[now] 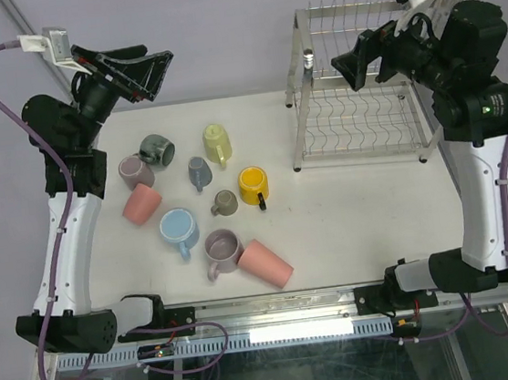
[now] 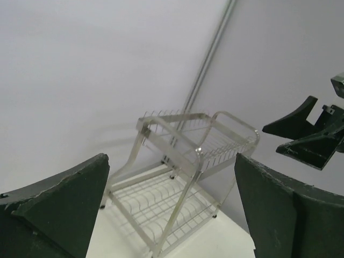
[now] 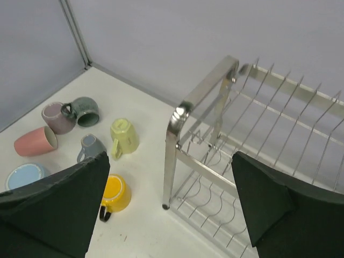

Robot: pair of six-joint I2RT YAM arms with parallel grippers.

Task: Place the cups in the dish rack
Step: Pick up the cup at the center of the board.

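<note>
Several cups lie loose on the white table (image 1: 350, 225), left of centre: dark grey-green (image 1: 156, 151), mauve (image 1: 135, 171), salmon pink (image 1: 142, 204), pale yellow-green (image 1: 218, 144), grey-blue (image 1: 200, 171), yellow (image 1: 253, 185), taupe (image 1: 224, 202), light blue (image 1: 178, 228), a second mauve (image 1: 221, 249) and a second salmon (image 1: 265, 262). The chrome dish rack (image 1: 355, 110) stands at the far right with no cup in it. My left gripper (image 1: 153, 73) is open and empty, high above the table's far left. My right gripper (image 1: 350, 69) is open and empty, high over the rack's left end.
The left wrist view shows the rack (image 2: 177, 188) and the right gripper (image 2: 309, 137) beyond it. The right wrist view shows the rack's corner post (image 3: 174, 156), the yellow cup (image 3: 114, 193) and the pale yellow-green cup (image 3: 124, 135). A grey wall lies behind the table.
</note>
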